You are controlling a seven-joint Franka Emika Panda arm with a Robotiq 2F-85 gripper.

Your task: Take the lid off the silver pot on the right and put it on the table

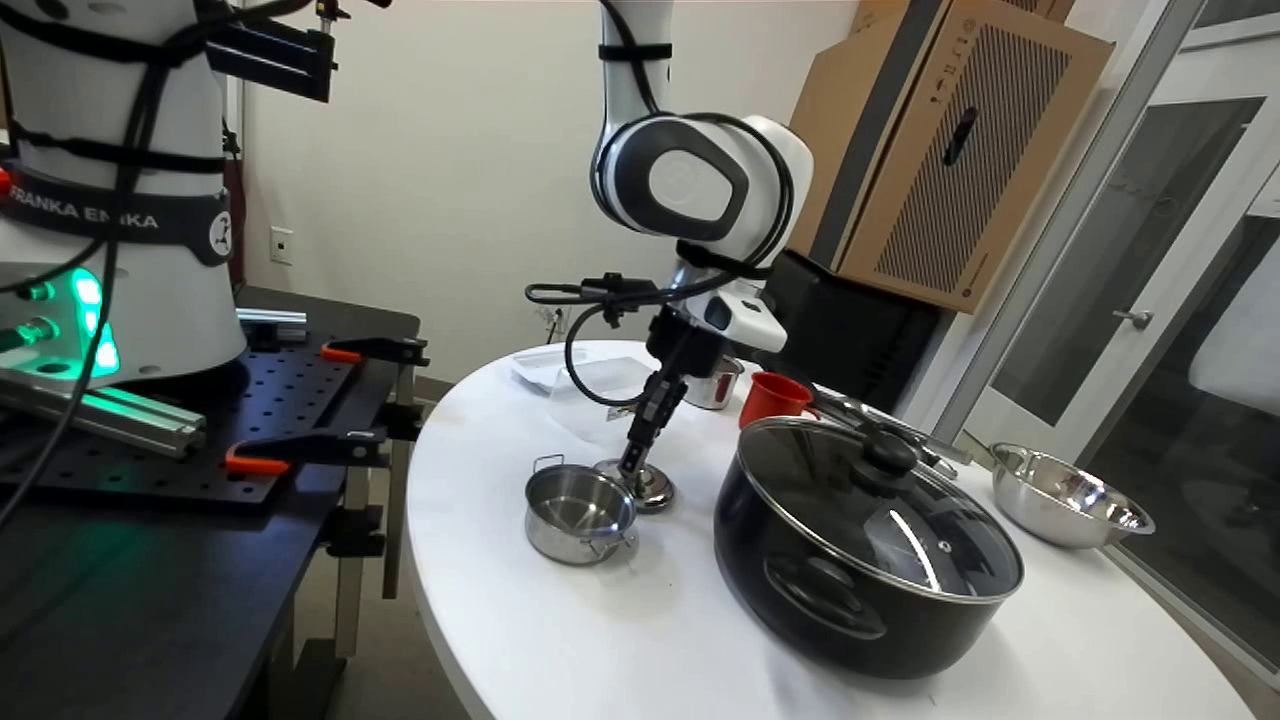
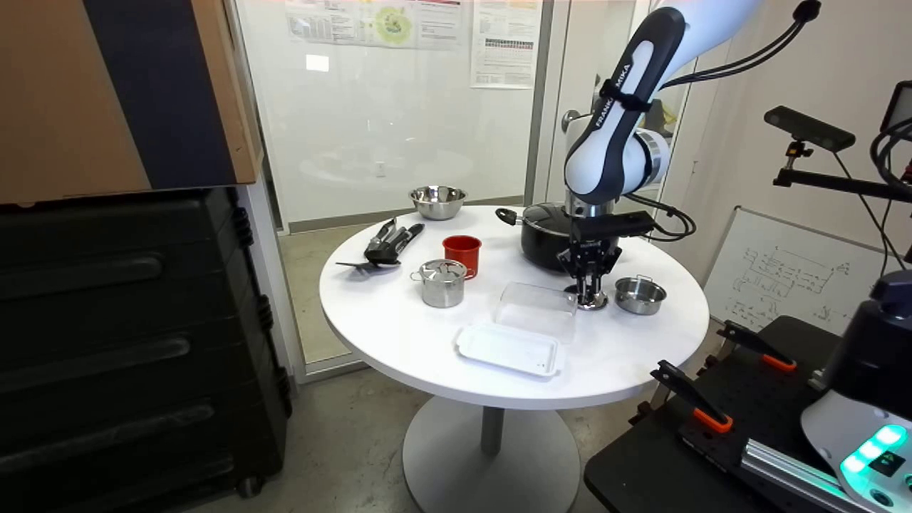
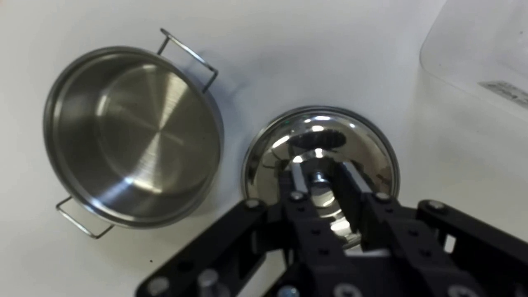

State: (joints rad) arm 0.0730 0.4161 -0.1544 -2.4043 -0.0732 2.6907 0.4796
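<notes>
The silver pot, low and lidless with two wire handles, stands upright on the white table (image 1: 480,590); it shows in both exterior views (image 1: 578,515) (image 2: 640,296) and at the left of the wrist view (image 3: 134,136). The round shiny lid lies flat on the table beside the pot, apart from it, in both exterior views (image 1: 657,490) (image 2: 597,305) and the wrist view (image 3: 371,144). My gripper (image 3: 319,167) points down over the lid, its fingers around the knob with small gaps on both sides. Its fingertips also show in both exterior views (image 1: 630,468) (image 2: 590,296).
A big black pot (image 1: 830,600) with a glass lid stands near the gripper. A clear container (image 2: 534,313) and white tray (image 2: 509,349) lie close by. A red mug (image 2: 462,253), a taller lidded silver pot (image 2: 442,285), black utensils (image 2: 388,246) and a silver bowl (image 2: 437,205) stand farther off.
</notes>
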